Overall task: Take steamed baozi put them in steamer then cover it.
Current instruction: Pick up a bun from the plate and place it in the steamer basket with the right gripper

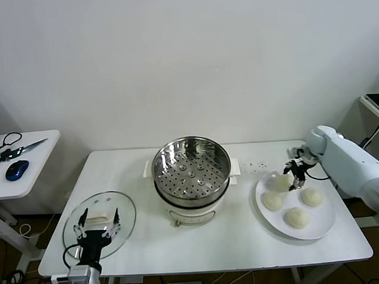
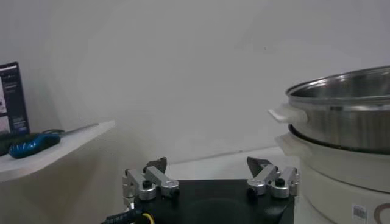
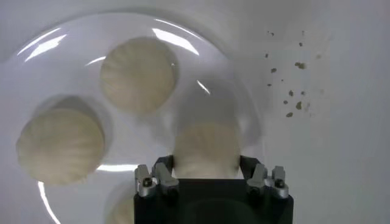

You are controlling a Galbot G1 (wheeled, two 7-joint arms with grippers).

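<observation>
Your right gripper (image 1: pixel 296 172) sits at the right of the head view, over the upper-left part of the white plate (image 1: pixel 325 223), and its jaws are clamped on one steamed baozi (image 1: pixel 283 181); in the right wrist view that bun (image 3: pixel 206 151) fills the space between the two fingers (image 3: pixel 159 178), which press on its sides. Three more buns lie on the plate: one just beside the held one toward the lower left (image 1: pixel 272 201), one to the right (image 1: pixel 311 196), and one lower down (image 1: pixel 298 218). The relation that matters for your coming move is this: the steamer (image 1: pixel 191 169) stands at the centre of the frame, to the left of your gripper and at about the same height in the picture, its perforated basket empty and its rim higher than the plate. So you will likely need to lift the bun clear before carrying it leftward over that rim. The right arm is plainly the nearer one to the plate. Your left gripper (image 1: pixel 99 224) hangs at the lower left with jaws wide apart, holding nothing, right above the cover (image 1: pixel 113 205), which lies flat on the table (image 1: pixel 244 237), well apart from the steamer.
</observation>
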